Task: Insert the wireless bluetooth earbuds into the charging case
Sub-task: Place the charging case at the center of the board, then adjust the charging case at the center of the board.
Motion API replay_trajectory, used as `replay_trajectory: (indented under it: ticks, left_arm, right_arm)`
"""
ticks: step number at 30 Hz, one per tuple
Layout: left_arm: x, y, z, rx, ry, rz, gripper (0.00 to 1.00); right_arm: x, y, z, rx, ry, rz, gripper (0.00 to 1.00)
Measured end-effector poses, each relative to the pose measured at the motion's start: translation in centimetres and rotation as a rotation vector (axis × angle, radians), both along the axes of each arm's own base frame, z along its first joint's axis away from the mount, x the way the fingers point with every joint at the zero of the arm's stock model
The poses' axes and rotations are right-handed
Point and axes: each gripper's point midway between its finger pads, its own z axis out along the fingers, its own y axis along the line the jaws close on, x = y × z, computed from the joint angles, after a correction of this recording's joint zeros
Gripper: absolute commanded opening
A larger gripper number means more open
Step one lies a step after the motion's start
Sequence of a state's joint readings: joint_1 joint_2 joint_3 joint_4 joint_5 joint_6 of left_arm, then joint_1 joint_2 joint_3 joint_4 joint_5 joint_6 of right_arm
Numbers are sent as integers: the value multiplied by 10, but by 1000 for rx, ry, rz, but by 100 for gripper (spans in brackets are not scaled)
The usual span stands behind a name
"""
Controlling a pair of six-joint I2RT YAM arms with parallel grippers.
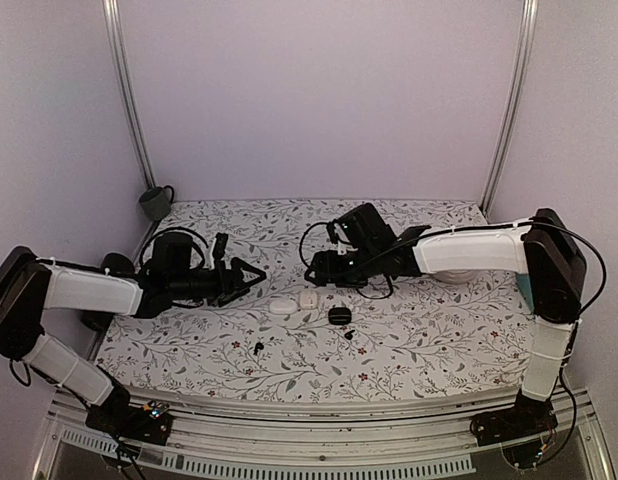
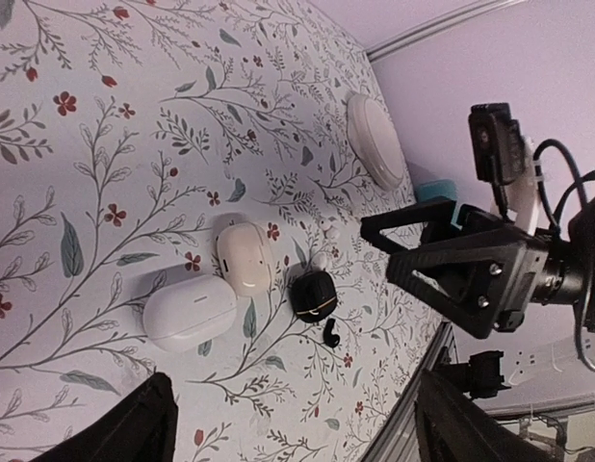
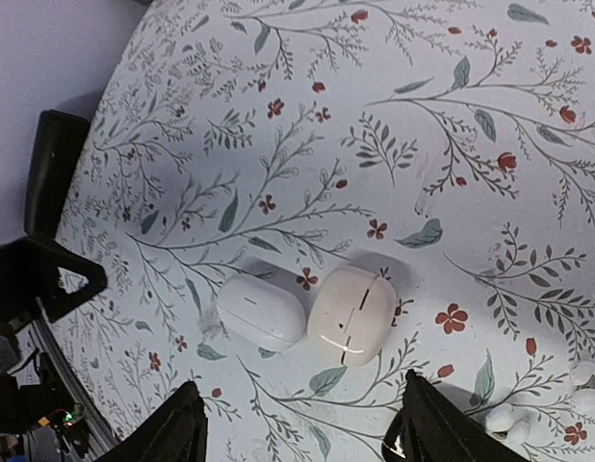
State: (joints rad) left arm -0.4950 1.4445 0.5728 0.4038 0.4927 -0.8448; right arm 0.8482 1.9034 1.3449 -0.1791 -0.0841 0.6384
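Top view, left end effector (image 1: 241,278): middle left of the frame, fingers spread, holding nothing.
Top view, right end effector (image 1: 324,268): near the centre, just above the white oval cases (image 1: 295,302).
Top view, charging case (image 1: 339,315): a small black puck on the table (image 1: 439,330), centre of the frame, just right of the white oval cases.
Top view, earbuds: one earbud (image 1: 350,335) lies just below and right of the charging case. The other earbud (image 1: 259,348) lies lower left, well apart from it.
Left wrist view, fingers: dark tips in both bottom corners, wide apart, nothing between them.
Left wrist view, charging case (image 2: 312,294): centre of the frame, one earbud (image 2: 330,337) just below it, white oval cases to its left.
Left wrist view, white dish (image 2: 375,140): upper right of centre.
Right wrist view, fingers: dark tips along the bottom edge, spread, nothing between them.
Right wrist view, white oval cases: side by side at the centre, touching the table.
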Motion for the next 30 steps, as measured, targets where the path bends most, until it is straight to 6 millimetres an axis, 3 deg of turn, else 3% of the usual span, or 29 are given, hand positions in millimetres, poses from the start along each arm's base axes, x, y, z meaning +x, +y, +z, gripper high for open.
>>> replay_trajectory:
  ticks: [5,10,16,23,30]
  left_arm:
    - [-7,9,5,27,-25,18,79]
    - [-13,16,-4,63,-9,25,78]
    - [-17,19,-3,78,-8,26,77]
    - [-20,21,-7,94,3,21,78]
    - [-20,21,-7,96,4,20,78]
  right_arm:
    - [1,3,-48,-132,50,51,60]
    - [5,5,-70,-194,78,71,59]
    - [0,-6,-78,-256,79,54,62]
    - [-19,-36,-83,-390,89,12,63]
    - [-35,-34,-76,-416,81,14,64]
